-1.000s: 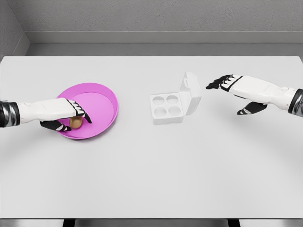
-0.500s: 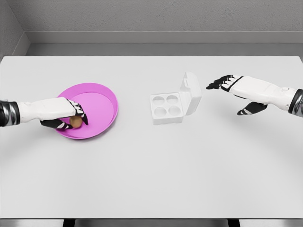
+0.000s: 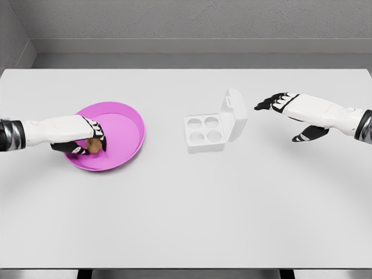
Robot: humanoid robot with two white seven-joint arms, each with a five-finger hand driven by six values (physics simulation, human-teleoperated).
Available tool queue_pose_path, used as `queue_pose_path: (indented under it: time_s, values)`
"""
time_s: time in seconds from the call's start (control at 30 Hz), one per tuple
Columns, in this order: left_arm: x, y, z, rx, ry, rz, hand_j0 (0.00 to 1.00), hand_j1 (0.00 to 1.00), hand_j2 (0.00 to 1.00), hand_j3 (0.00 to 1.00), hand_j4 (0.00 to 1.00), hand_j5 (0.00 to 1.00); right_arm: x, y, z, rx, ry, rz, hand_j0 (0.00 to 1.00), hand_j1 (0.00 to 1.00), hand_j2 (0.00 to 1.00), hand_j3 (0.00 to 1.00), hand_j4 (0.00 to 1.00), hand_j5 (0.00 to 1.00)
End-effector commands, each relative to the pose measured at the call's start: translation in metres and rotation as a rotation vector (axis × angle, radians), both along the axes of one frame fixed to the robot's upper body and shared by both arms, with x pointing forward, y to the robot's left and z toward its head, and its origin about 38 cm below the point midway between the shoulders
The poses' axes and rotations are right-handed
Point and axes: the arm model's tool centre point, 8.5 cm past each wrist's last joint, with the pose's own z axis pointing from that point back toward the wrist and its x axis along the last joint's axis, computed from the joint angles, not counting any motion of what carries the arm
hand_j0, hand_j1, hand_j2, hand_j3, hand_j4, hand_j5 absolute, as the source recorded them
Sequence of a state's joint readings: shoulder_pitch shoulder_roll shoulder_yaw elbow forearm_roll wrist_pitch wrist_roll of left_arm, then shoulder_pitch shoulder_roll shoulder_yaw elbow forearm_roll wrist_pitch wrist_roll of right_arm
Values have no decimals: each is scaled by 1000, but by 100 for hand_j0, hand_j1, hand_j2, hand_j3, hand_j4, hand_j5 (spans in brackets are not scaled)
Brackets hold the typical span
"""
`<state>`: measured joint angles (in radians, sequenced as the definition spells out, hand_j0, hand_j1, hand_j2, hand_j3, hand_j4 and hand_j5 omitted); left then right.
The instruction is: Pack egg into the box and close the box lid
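The white box (image 3: 208, 132) sits near the middle of the pale bench (image 3: 186, 209), its base showing four round cups, all of them bare, and its lid (image 3: 233, 114) standing up, hinged along the base's right edge and tilted slightly away from the cups. Well to the left of the box lies a shallow magenta dish (image 3: 119, 136) with a raised rim. The brown egg (image 3: 93, 145) is over the left part of that dish, far from the box, and the left hand (image 3: 81, 138) has come in from the left edge with its white forearm lying roughly level; its dark-tipped fingers (image 3: 100, 135) curl over the top of the egg while the thumb presses in from below, so the hand is grasping the egg. Whether the egg touches the dish floor or is held just clear of it cannot be told from the head view. To the right of the box, apart from the upright lid and touching nothing, the right hand (image 3: 290, 113) hangs above the bench, its fingers stretched loosely toward the lid and its thumb (image 3: 308, 134) dropped below the palm, relaxed and holding nothing. Beyond the box, the far edge of the bench meets a grey wall (image 3: 186, 23).
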<state>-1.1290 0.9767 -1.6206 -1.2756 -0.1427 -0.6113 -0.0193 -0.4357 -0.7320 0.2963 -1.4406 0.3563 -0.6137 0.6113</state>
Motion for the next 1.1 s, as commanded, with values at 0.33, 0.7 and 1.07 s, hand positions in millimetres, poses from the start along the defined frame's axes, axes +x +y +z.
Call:
queue_pose_path:
  time_s: [0.33,0.7,1.07]
  values:
    - [14,-27,14,-77,-41,-23,47,47,47,47,47,47,0,-1,0,6,3,-5,100,100,100,100,100,100]
    - [24,-55,25,-146,-67,-53,46,46,46,46,46,46,0,-2,1,5,2,-7,100,100,100,100,100,100]
    - [34,-79,32,-192,-83,-76,45,45,45,45,45,45,1,-5,0,1,6,-13,100,100,100,100,100,100]
